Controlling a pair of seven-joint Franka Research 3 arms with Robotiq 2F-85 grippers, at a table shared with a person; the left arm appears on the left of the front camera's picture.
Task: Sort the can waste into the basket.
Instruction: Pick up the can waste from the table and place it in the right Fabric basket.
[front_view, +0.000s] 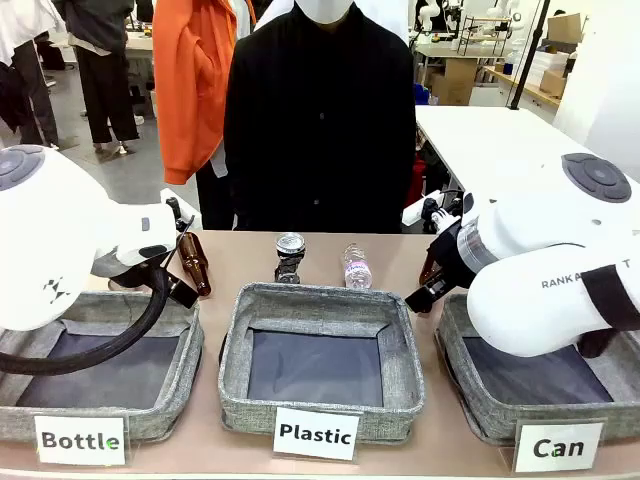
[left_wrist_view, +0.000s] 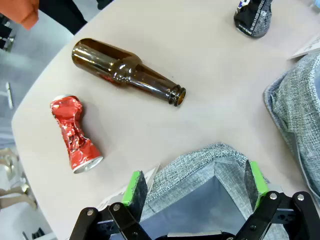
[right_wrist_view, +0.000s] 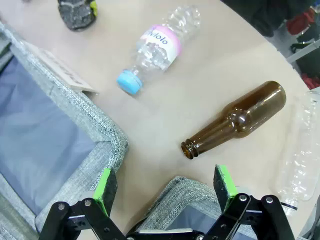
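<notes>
From the front, three grey woven baskets are seen in a row on the tan table (front_view: 240, 262), carded Bottle, Plastic and Can from left to right. The Can basket (front_view: 482, 422) lies at the right, partly covered by the white right arm. The black can (front_view: 290, 256) stands upright just behind the Plastic basket (front_view: 400, 415), beside a clear plastic bottle (front_view: 357, 266). A brown glass bottle (front_view: 193, 262) lies behind the Bottle basket (front_view: 160, 415). A person in black (front_view: 320, 120) stands at the far side. From the left wrist, the left gripper (left_wrist_view: 195, 184) is seen spread wide, with nothing between its green pads, above a corner of the Bottle basket. The red can (left_wrist_view: 75, 134) lies on its side on the bare table, beyond the gripper and to its picture-left, apart from it and near the table's edge. The brown glass bottle lies just past the red can, and the black can is seen far off at the top right. From the right wrist, the right gripper (right_wrist_view: 165, 182) is likewise spread and empty, above a corner of the Can basket. The black can is found at the top left, well apart from this gripper. A second brown glass bottle (right_wrist_view: 235, 120) lies just beyond the fingers, its mouth turned towards them.
</notes>
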